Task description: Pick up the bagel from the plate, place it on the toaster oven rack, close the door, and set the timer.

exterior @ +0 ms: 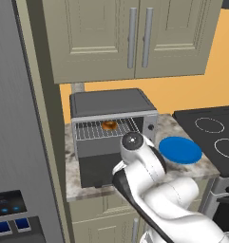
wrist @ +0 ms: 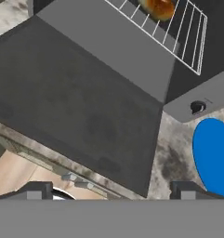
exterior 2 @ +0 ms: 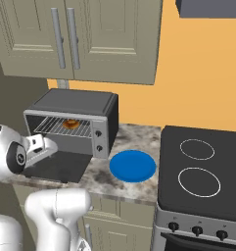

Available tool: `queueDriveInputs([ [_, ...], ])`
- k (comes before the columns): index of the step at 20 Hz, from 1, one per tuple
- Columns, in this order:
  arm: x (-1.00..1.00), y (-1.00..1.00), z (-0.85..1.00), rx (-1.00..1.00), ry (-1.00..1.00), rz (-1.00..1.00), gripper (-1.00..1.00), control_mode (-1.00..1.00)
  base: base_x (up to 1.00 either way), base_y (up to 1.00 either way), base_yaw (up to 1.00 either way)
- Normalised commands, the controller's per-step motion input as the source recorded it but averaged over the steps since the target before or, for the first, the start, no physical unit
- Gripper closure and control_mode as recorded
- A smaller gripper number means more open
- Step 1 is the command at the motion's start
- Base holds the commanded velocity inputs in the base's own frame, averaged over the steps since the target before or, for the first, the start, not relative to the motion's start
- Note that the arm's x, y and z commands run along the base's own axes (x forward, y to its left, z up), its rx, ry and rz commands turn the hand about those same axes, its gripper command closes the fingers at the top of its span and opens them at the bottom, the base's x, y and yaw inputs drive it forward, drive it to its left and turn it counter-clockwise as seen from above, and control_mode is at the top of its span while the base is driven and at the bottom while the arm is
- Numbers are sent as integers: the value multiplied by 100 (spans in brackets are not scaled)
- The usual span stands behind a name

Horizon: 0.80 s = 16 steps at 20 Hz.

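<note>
The bagel (exterior: 109, 125) (exterior 2: 70, 124) (wrist: 160, 7) lies on the toaster oven rack (exterior: 92, 129) (exterior 2: 52, 126) (wrist: 181, 30) inside the toaster oven (exterior: 111, 102) (exterior 2: 75, 102). Its door (exterior: 94, 168) (exterior 2: 58, 166) (wrist: 85, 102) is folded down flat over the counter edge. The blue plate (exterior: 180, 149) (exterior 2: 132, 165) (wrist: 213, 158) sits bare to the right of the oven. My gripper (wrist: 111, 191) is open and holds nothing, hovering over the door's front edge with its fingertips (wrist: 36, 189) spread wide. Two control knobs show on the right-hand panel.
A black stovetop (exterior: 211, 133) (exterior 2: 202, 171) adjoins the marble counter (exterior 2: 134, 139) on the right. The grey fridge (exterior: 16, 142) stands at the left. Wall cabinets (exterior: 130, 38) hang above the oven.
</note>
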Motion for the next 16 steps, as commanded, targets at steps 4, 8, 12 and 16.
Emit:
queueDriveInputs([
  [4,-1,29,-15,-12,-1,15,-100,-100,0,0,0],
  [8,0,33,-16,-8,-1,6,-100,-100,0,0,0],
  [12,0,25,-21,-9,0,5,-100,-100,0,0,0],
  [16,0,12,-27,-12,0,2,-100,-100,0,0,0],
])
